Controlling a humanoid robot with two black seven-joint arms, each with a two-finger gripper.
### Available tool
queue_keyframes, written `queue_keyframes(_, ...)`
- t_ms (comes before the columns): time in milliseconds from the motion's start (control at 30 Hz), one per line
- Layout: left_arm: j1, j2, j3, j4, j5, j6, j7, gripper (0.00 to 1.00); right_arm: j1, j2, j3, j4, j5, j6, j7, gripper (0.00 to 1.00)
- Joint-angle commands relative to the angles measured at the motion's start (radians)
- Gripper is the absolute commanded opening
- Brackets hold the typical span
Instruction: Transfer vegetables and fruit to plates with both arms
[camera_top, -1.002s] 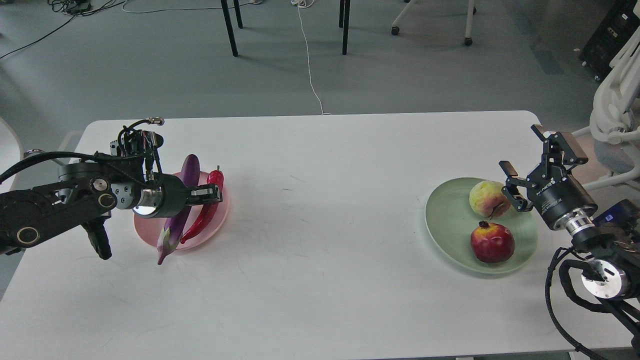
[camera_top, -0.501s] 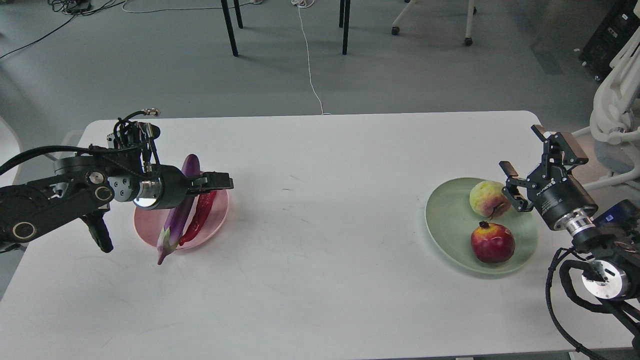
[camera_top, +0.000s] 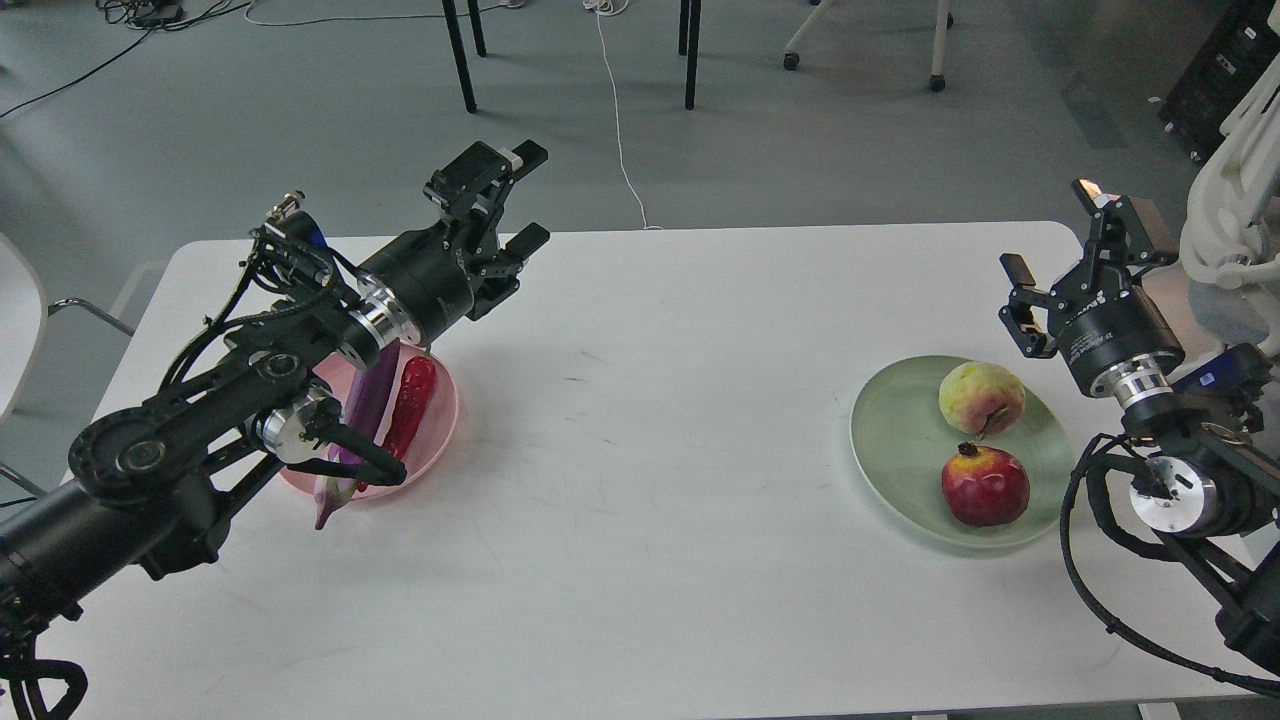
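The purple eggplant (camera_top: 365, 410) and the red chili pepper (camera_top: 409, 405) lie side by side on the pale pink plate (camera_top: 440, 420) at the left, partly hidden by my left arm. The eggplant's calyx end hangs over the plate's near rim. My left gripper (camera_top: 520, 195) is open and empty, raised above the table's far edge, up and right of that plate. The peach-like fruit (camera_top: 980, 397) and the pomegranate (camera_top: 985, 486) sit on the pale green plate (camera_top: 900, 440) at the right. My right gripper (camera_top: 1060, 255) is open and empty, raised above and right of the peach.
The white table (camera_top: 640, 420) spans the view, its wide middle between the two plates bare. Beyond its far edge are chair legs (camera_top: 460, 55), a white cable (camera_top: 620, 120) on the grey floor and a white frame (camera_top: 1235, 170) at the far right.
My left gripper let go of the chili, rose and swung up and right away from the pink plate. My right gripper lifted up and back from the peach.
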Motion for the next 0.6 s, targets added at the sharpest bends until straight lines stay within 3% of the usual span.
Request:
queue_keyframes(0,0.007,-0.1,-0.019,0.113,-0.004,0.062,-0.007,1.0,0.01,0.053,0.0,0.003,0.0,-0.019,0.0,0.99)
queue_keyframes(100,0.057,-0.138,-0.138,0.167,-0.032,0.047,-0.008,1.0,0.033,0.07,0.003,0.001,0.0,-0.021,0.0,0.99)
queue_keyframes(300,0.184,-0.164,-0.367,0.17,-0.047,-0.114,-0.002,1.0,0.063,0.07,-0.003,0.012,0.005,-0.012,0.0,0.99)
queue_keyframes(401,0.231,-0.172,-0.41,0.17,-0.041,-0.161,-0.002,1.0,0.063,0.071,-0.012,0.017,0.005,-0.007,0.0,0.99)
queue_keyframes(568,0.267,-0.184,-0.427,0.158,-0.041,-0.174,-0.004,1.0,0.066,0.09,-0.012,0.02,0.005,-0.01,0.0,0.99)
